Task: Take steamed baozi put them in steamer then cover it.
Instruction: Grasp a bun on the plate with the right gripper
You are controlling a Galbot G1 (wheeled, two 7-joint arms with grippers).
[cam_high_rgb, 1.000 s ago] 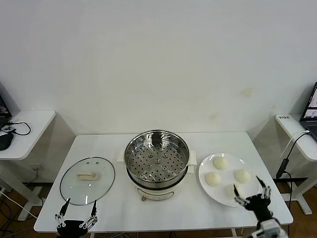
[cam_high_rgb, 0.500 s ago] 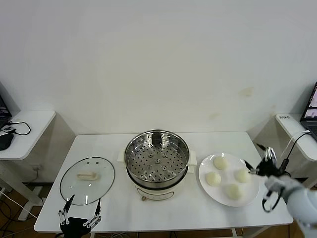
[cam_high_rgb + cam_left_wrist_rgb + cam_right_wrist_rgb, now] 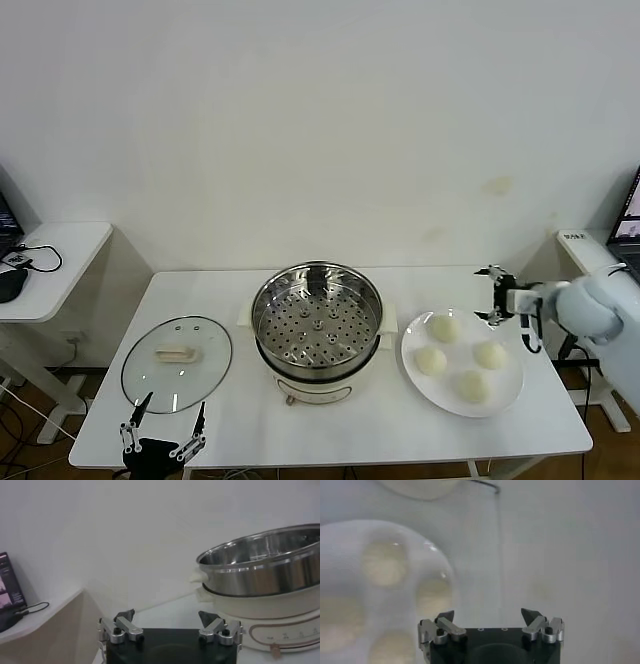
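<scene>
Steamer point(image 3: 316, 332): set at the middle of the table point(image 3: 240, 420), uncovered, its perforated tray bare; taken as the landmark.
Buns point(image 3: 461, 357): four are seen on a white plate point(image 3: 412, 368) just to the right of the steamer, none inside it.
Lid point(image 3: 176, 363): laid flat on the table to the left of the steamer, handle up.
Right gripper point(image 3: 494, 295): held above the table at the far right edge of the plate, right of the steamer, fingers spread apart, nothing held.
Left gripper point(image 3: 162, 438): parked at the near table edge, left of the steamer and in front of the lid, fingers apart, nothing held.
</scene>
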